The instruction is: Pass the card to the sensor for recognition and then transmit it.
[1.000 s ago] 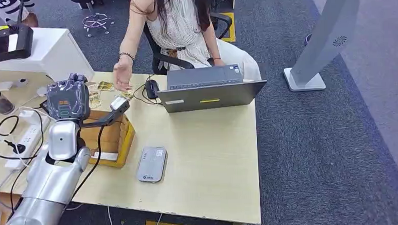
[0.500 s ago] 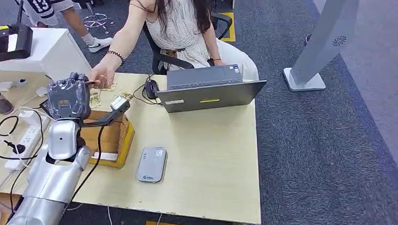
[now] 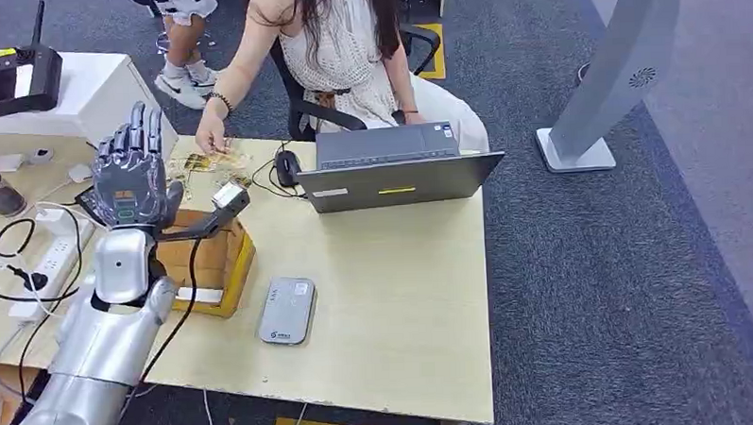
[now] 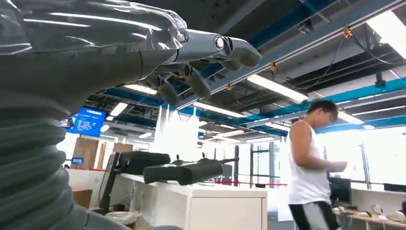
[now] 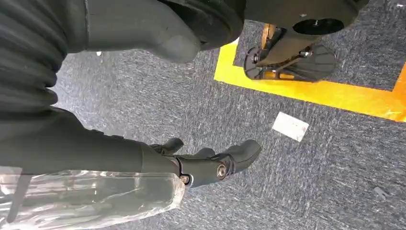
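Head view: left hand [image 3: 132,169] is now raised over the desk's far-left area, fingers still opening, some partly bent, palm empty. Half a second ago those fingers were curled in with the person's hand right against them; a second ago the person was only reaching in. Reads as a handover just finished: the hand let go and the card went to the person.

Person's hand [image 3: 209,140] now sits at about 2 o'clock from the left hand, apart from it, over the cards [image 3: 204,162] lying on the desk [image 3: 395,297]. Which one is the passed card, cannot tell at this size.

Grey sensor [image 3: 287,310] lies at roughly 5 o'clock from the left hand, well apart, nothing on it. Cardboard box [image 3: 209,261] sits just under the wrist, laptop [image 3: 395,169] at 3 o'clock.

Right wrist view: right hand [image 5: 210,160] hangs toward the carpet, fingers partly curled, holding nothing.

My read: scan and pass both look done for this card. Next cycle needs a fresh card in the left hand.
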Action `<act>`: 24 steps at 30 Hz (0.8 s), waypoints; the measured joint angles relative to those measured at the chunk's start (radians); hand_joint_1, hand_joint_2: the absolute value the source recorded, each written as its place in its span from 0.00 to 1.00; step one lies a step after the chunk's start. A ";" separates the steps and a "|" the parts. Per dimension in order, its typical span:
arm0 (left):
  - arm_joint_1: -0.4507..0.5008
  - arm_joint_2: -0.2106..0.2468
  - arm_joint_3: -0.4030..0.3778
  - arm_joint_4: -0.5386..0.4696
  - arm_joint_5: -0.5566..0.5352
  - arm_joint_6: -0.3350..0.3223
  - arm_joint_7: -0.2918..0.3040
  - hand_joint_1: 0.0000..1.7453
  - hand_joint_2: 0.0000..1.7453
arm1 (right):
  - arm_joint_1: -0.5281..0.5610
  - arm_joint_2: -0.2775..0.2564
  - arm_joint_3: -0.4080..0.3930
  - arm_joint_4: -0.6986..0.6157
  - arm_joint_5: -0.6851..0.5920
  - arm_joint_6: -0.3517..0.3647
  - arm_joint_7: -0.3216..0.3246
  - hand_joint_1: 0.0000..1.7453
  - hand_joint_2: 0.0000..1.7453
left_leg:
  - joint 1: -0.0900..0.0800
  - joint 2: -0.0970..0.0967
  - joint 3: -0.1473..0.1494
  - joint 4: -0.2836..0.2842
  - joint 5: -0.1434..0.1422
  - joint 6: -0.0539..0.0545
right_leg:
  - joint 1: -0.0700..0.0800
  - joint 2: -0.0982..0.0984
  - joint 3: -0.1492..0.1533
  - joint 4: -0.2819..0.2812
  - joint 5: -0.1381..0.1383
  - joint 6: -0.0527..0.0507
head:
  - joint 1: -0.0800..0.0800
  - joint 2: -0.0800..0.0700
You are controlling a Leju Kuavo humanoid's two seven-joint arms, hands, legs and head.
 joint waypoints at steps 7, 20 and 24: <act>0.080 -0.041 0.003 -0.106 0.000 -0.003 -0.070 0.00 1.00 | 0.001 0.000 -0.010 0.000 -0.010 -0.003 0.003 0.00 1.00 | 0.000 0.000 0.000 0.000 0.000 0.000 | 0.000 0.000 0.000 0.000 0.000 0.000 | 0.000 0.000; 0.335 -0.088 0.002 -0.444 0.000 0.016 -0.153 0.00 1.00 | 0.007 0.000 -0.053 0.000 -0.031 -0.023 0.010 0.00 1.00 | 0.000 0.000 0.000 0.000 -0.001 0.001 | 0.000 0.000 0.000 -0.001 -0.001 0.000 | 0.000 0.000; 0.348 -0.088 0.002 -0.471 0.000 0.016 -0.153 0.00 1.00 | 0.007 0.000 -0.056 0.000 -0.031 -0.023 0.011 0.00 1.00 | 0.000 0.000 0.000 0.000 -0.001 0.001 | 0.000 0.000 0.000 0.000 0.000 0.000 | 0.000 0.000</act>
